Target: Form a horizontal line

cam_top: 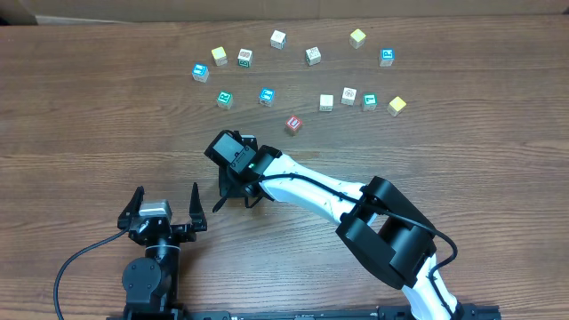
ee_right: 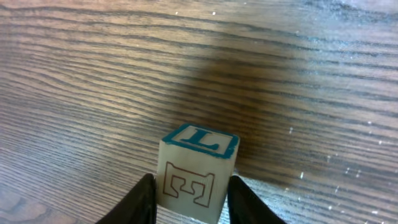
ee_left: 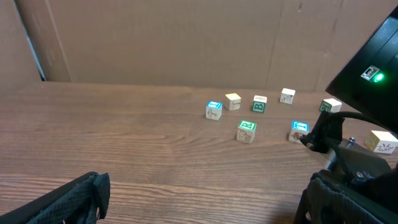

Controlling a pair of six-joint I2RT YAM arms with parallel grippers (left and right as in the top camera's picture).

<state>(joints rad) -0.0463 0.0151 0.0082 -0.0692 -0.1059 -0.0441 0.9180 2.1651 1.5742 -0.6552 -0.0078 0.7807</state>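
Note:
My right gripper [ee_right: 189,200] is part open around a whitish cube [ee_right: 198,165] with a teal printed top and an outlined "E" on its side. Both fingers stand at its sides just above the wood table [ee_right: 93,74]. From overhead the right gripper [cam_top: 236,201] points down at the table's near middle and hides this cube. My left gripper [cam_top: 167,194] stands open to its left, with nothing between its fingers [ee_left: 87,193]. No horizontal line of touching cubes shows. Loose cubes lie scattered at the far side, among them a whitish one [cam_top: 326,102] and a green-topped one [cam_top: 224,99].
A red-marked cube [cam_top: 293,124] sits alone nearest the right gripper. Yellow cubes [cam_top: 396,106] and blue-marked cubes [cam_top: 201,72] lie among the others. The right arm [cam_top: 320,191] slants across the near right. A cardboard wall [ee_left: 186,43] closes off the far edge.

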